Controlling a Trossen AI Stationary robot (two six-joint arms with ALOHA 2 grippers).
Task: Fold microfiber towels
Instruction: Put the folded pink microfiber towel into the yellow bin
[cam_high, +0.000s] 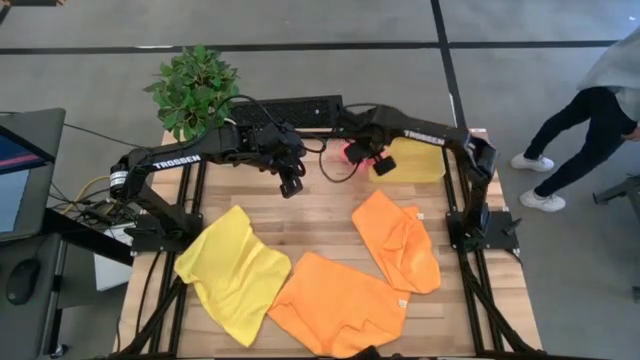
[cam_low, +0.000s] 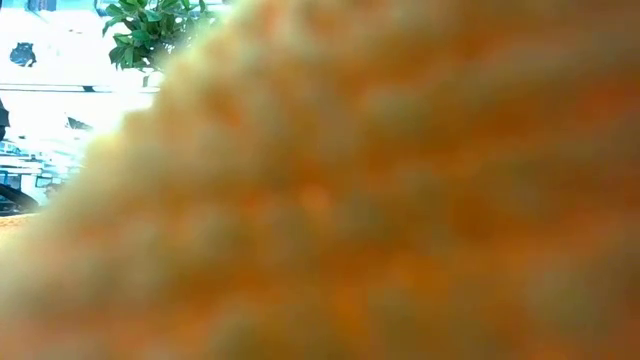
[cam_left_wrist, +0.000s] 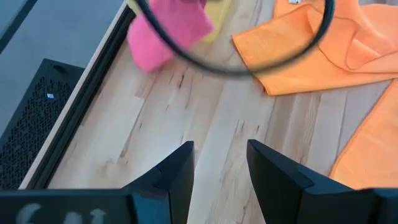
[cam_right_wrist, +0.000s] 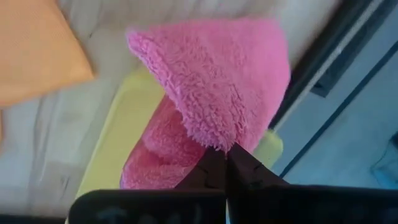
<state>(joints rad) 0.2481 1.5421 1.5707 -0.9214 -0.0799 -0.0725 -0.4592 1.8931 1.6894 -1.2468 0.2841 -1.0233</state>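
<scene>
My right gripper is shut on the pink towel at the table's far side, just left of the translucent yellow bin; the towel also shows as a small pink patch in the high view. My left gripper stands open above bare wood near the table's far middle, with nothing between its fingers. The yellow towel lies spread at the near left. One orange towel lies at the near middle and another to its right. Orange cloth fills the low view. My right gripper pinches the pink towel by a bunched edge between its two fingers, which come from above and point steeply down. The towel hangs doubled over below the fingers, above the bin's rim. Whether its lower end touches the bin, I cannot tell.
A potted plant stands at the far left corner and a black box at the far edge. A dark cable loops in front of my left wrist camera. A person stands on the floor to the right.
</scene>
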